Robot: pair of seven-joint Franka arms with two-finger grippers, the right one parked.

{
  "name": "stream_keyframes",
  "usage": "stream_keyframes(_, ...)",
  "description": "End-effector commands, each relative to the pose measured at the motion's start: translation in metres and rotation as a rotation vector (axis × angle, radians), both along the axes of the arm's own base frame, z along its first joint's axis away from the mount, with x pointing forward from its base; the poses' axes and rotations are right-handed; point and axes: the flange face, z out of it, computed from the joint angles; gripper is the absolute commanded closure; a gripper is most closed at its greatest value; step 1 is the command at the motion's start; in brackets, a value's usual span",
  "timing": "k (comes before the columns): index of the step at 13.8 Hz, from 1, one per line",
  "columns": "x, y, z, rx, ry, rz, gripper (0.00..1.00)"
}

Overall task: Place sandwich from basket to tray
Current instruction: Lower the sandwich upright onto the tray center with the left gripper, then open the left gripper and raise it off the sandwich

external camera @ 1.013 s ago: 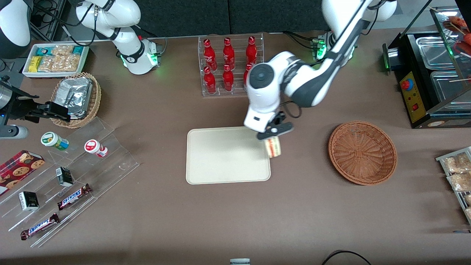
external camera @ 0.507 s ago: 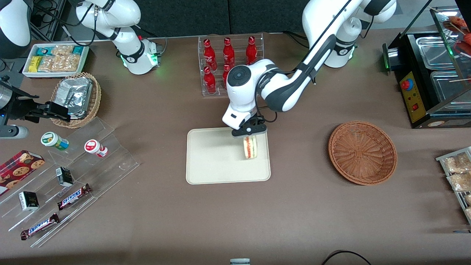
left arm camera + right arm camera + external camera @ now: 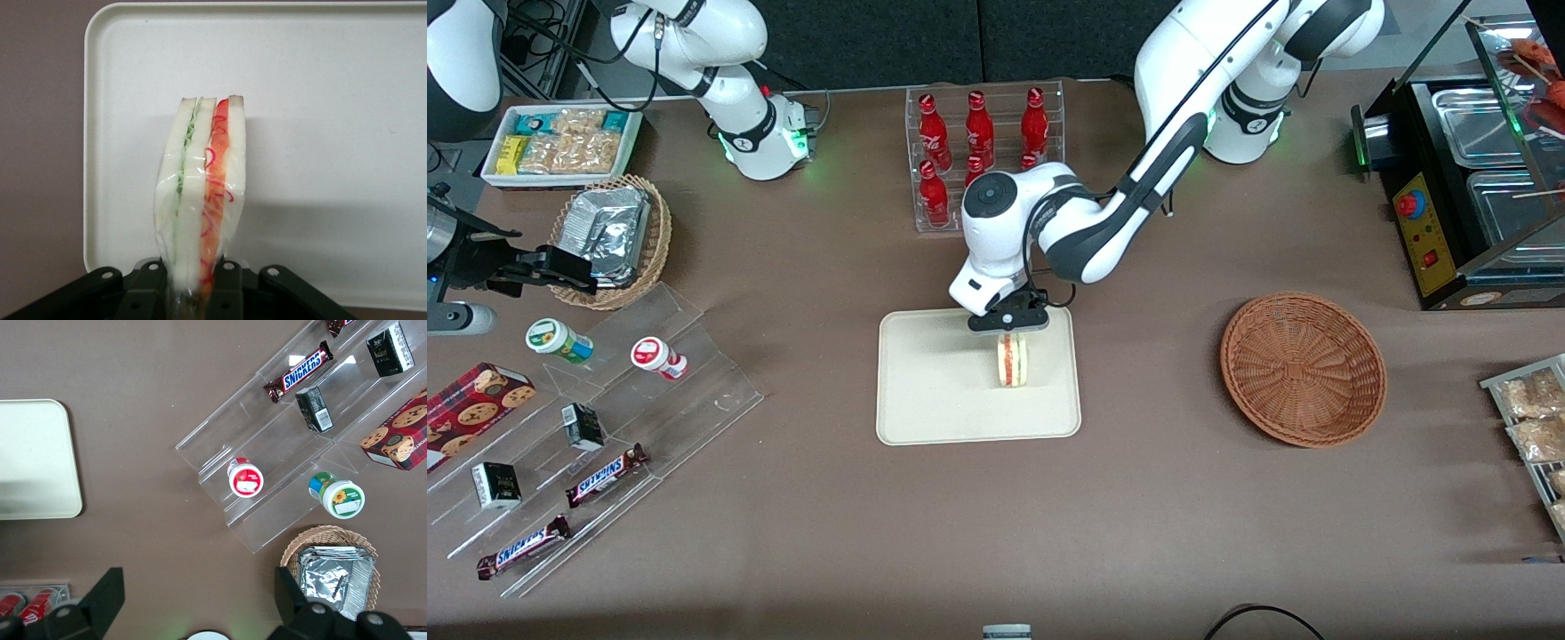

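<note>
My gripper (image 3: 1010, 327) hangs over the tray (image 3: 934, 391), at its edge nearest the bottle rack (image 3: 983, 156). My fingers (image 3: 227, 287) are clamped on the sandwich (image 3: 1011, 359), bread slices upright, red and green filling stripe facing the front camera. Sandwich is above the tray's half nearer the basket (image 3: 1303, 367); can't tell if it touches the tray. Basket sits on the surface (image 3: 1138, 498), well apart from the tray, toward my arm's end.

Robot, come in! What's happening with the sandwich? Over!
Gripper shut on sandwich, over the tray. Basket empty. Nothing in the way.
</note>
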Motion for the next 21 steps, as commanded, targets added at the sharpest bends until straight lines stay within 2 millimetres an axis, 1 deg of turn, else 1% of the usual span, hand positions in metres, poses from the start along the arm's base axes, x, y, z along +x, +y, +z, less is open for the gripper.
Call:
stream_keyframes(1,0.004,-0.009,-0.011,-0.018,-0.025,0.005,0.80)
stream_keyframes(6,0.013,-0.011,-0.020,-0.046,-0.029,0.010,0.80)
stream_keyframes(9,0.023,-0.007,-0.026,-0.044,-0.029,0.022,0.80)
stream_keyframes(10,0.024,-0.007,-0.026,-0.043,-0.031,0.022,0.65)
stream_keyframes(11,0.024,-0.007,-0.026,-0.043,-0.030,0.028,0.19)
stream_keyframes(12,0.024,-0.006,-0.026,-0.042,-0.025,0.037,0.02)
stream_keyframes(13,0.028,-0.003,-0.022,-0.043,-0.029,0.045,0.01)
stream_keyframes(14,0.028,-0.002,-0.018,-0.040,-0.030,0.047,0.01)
stream_keyframes(15,0.029,0.000,-0.011,-0.023,-0.026,0.056,0.01)
stream_keyframes(17,0.038,0.004,0.025,0.002,-0.042,0.086,0.01)
stream_keyframes(19,0.048,0.013,0.064,-0.010,-0.040,0.168,0.01)
stream_keyframes(20,0.052,0.020,0.082,-0.006,-0.052,0.185,0.01)
stream_keyframes(21,0.061,0.036,0.103,0.001,-0.060,0.216,0.01)
